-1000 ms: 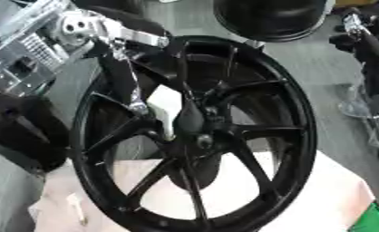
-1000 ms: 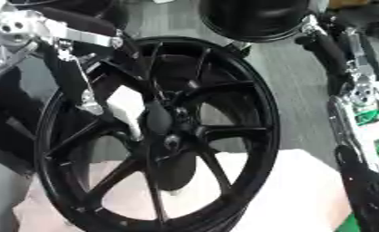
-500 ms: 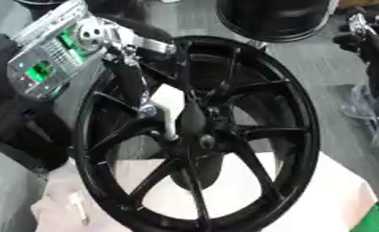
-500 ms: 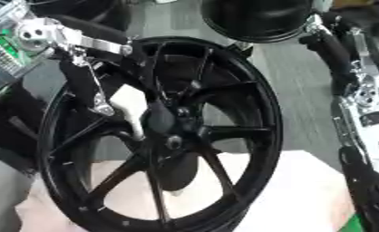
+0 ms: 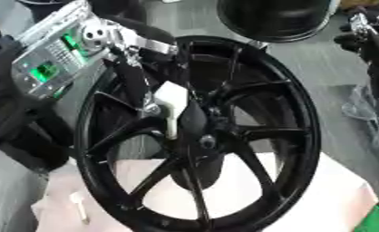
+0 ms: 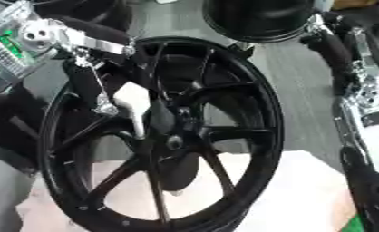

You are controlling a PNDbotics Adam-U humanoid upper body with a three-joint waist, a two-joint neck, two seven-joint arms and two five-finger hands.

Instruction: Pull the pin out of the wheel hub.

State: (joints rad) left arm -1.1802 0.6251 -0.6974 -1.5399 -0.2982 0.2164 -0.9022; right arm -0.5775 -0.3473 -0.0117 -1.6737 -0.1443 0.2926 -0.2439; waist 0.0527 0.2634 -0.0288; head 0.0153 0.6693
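Left eye view: my left hand (image 5: 149,97) at upper left, pinching white pin (image 5: 170,106) beside wheel hub (image 5: 205,140). Extraction step; next, straight pull outward.

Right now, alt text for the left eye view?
The left robot hand holds a white pin at the hub of a black spoked wheel that stands over a pale cloth.

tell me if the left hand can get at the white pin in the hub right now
Probably yes: the left hand is already at the white pin beside the hub, with nothing between them. Its grip isn't clear.
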